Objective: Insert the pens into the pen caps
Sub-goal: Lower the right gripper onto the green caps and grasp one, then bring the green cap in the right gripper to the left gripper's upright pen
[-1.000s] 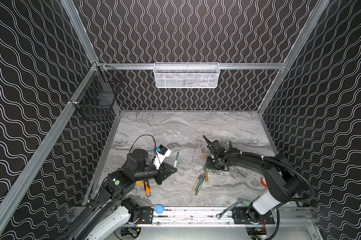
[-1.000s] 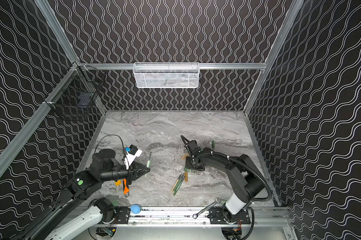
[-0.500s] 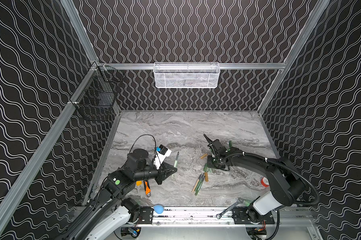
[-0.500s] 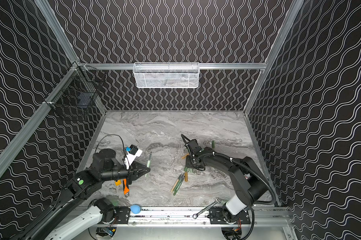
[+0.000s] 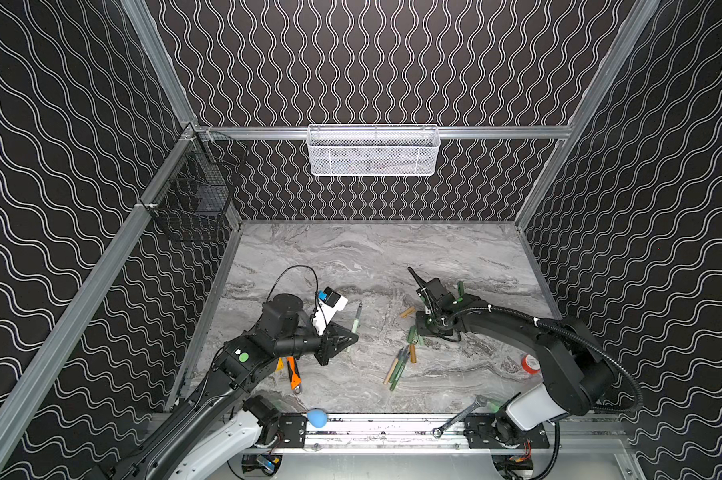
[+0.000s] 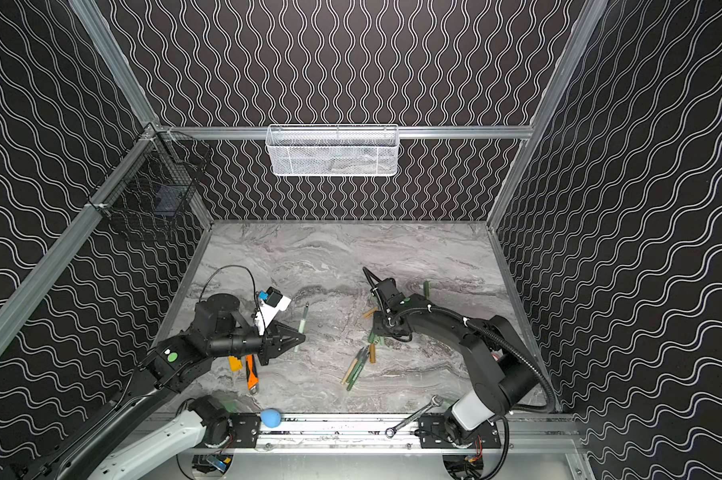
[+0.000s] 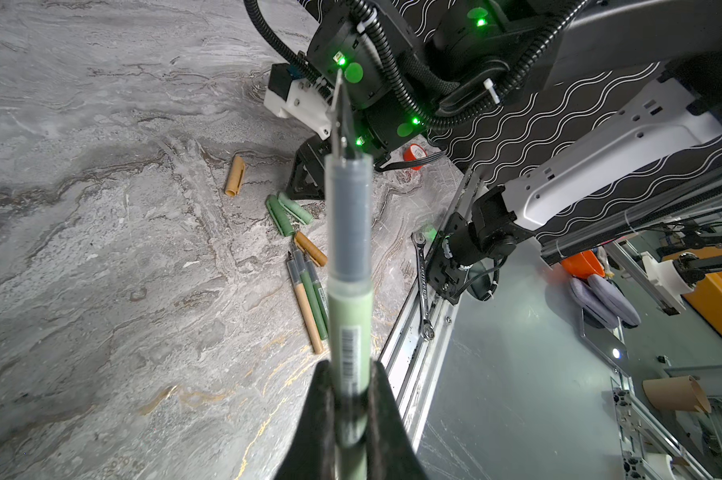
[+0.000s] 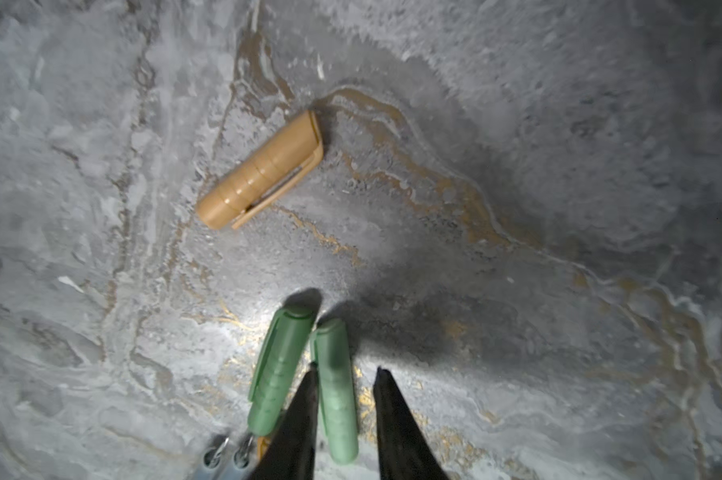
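Observation:
My left gripper (image 7: 349,365) is shut on a light green pen (image 7: 349,266), held above the table with its dark tip pointing away; the same pen (image 5: 356,320) shows in both top views. My right gripper (image 8: 346,370) is low over two green pen caps lying side by side. Its jaws stand open around one green cap (image 8: 334,390), with a gap on one side, and the second green cap (image 8: 282,365) lies just outside. A tan cap (image 8: 261,170) lies beyond them. Several pens (image 5: 399,365) and another tan cap (image 5: 412,353) lie together mid-table.
An orange-handled utility knife (image 5: 293,372) and a yellow block (image 6: 235,363) lie under the left arm. A wrench (image 5: 459,415) and a blue ball (image 5: 317,417) rest on the front rail. A red roll (image 5: 530,363) sits at the right. One green cap (image 5: 460,286) lies behind the right gripper.
The right arm's elbow has shifted slightly while its gripper stays low over the green caps. The left arm and its pen have shifted slightly to the right.

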